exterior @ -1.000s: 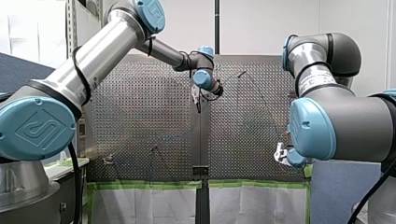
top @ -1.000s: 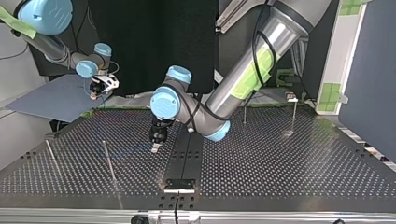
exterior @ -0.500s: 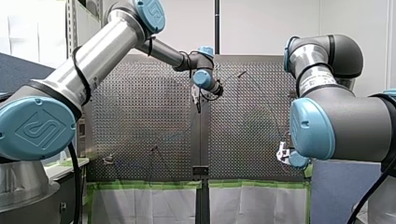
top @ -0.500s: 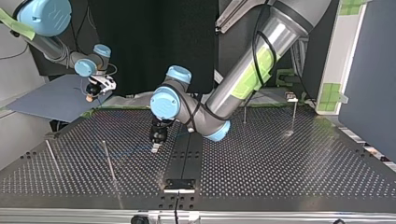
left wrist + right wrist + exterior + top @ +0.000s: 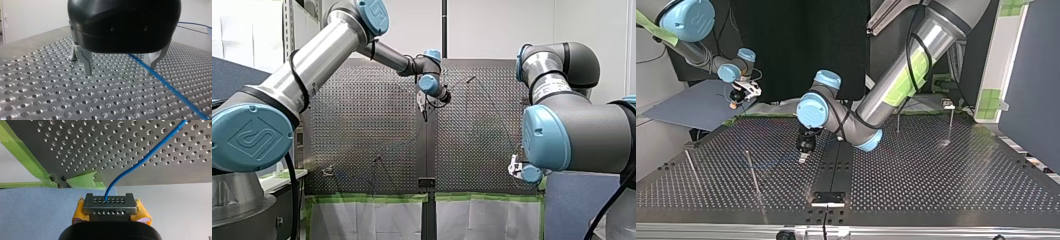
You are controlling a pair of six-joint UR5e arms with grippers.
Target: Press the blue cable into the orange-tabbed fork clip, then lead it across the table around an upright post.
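Note:
The blue cable (image 5: pixel 162 82) lies on the perforated table (image 5: pixel 50 95) and passes between the fingers of my left gripper (image 5: pixel 118 74), close to one metal finger (image 5: pixel 150 65). That gripper is open and hovers just over the table near its middle (image 5: pixel 803 152). My right gripper (image 5: pixel 109 202), with yellow pads, is shut on the cable's end. From it the blue cable (image 5: pixel 140 162) curves away over the table. This gripper hangs past the table's edge at the top view's left (image 5: pixel 742 94). I cannot make out an orange-tabbed clip.
Thin upright posts stand on the table: two at the top view's left (image 5: pixel 691 167) (image 5: pixel 753 175) and two at the far right (image 5: pixel 897 122) (image 5: pixel 951 122). Green tape (image 5: pixel 82 181) lines the table edge. A blue-grey board (image 5: pixel 686 107) lies beyond it.
My right arm has shifted slightly beside the table edge with the cable in its grip. My left arm has stayed in place.

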